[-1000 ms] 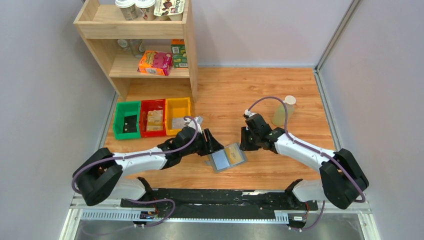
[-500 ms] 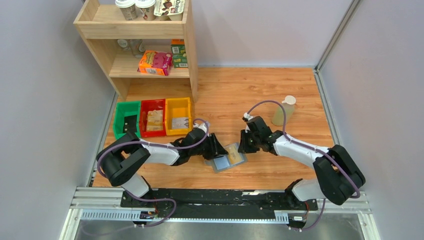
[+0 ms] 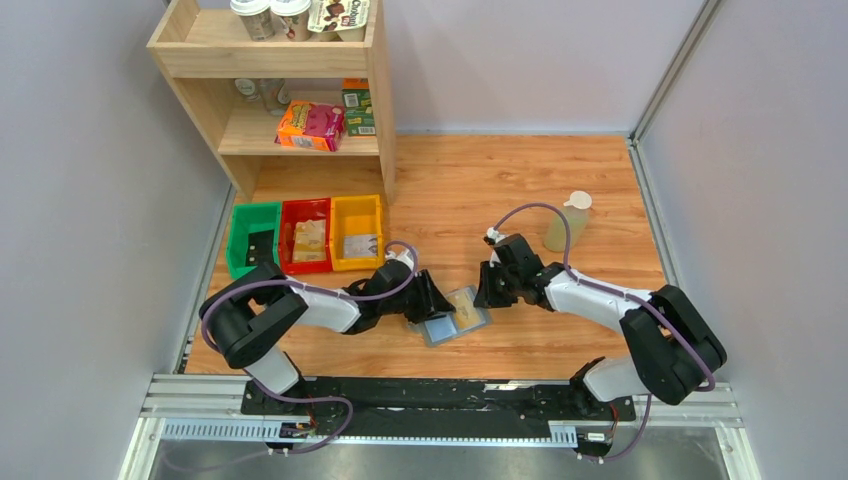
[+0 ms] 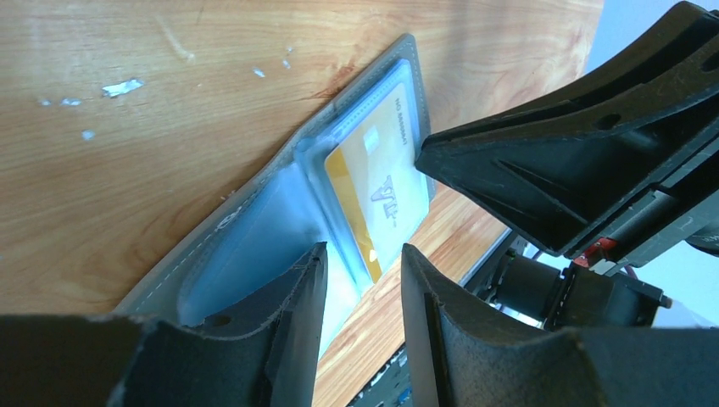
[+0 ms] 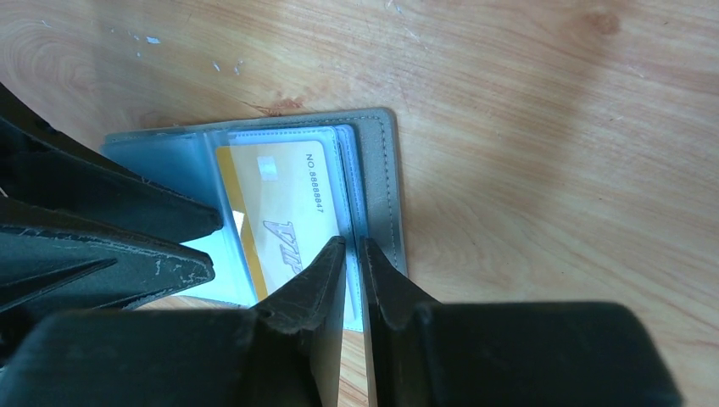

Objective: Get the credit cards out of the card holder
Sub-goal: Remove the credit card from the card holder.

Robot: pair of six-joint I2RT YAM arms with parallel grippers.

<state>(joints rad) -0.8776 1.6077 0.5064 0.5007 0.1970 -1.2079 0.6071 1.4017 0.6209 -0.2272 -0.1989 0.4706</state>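
card holder [image 3: 438,329] lies open toward 6 o'clock on the table [image 3: 470,180], nudged slightly toward 9 o'clock since the earlier frame; credit card [image 3: 464,307] sits in its 3 o'clock half. left gripper [image 4: 363,250] at its 9 o'clock: jaws part open, gripping nothing. right gripper [image 5: 353,242] at its 2 o'clock: jaws almost closed at the pocket edge; grip cannot be confirmed.

Setting: robot test cell, laboratory type. Evidence: plain grey partition walls [image 3: 90,200] around a wood-grain table [image 3: 480,180]; left arm [image 3: 320,305] and right arm [image 3: 590,295] on a metal rail [image 3: 440,395]; mock pantry shelf [image 3: 270,90] holding packaged groceries [image 3: 310,125]; coloured sorting bins [image 3: 305,235].
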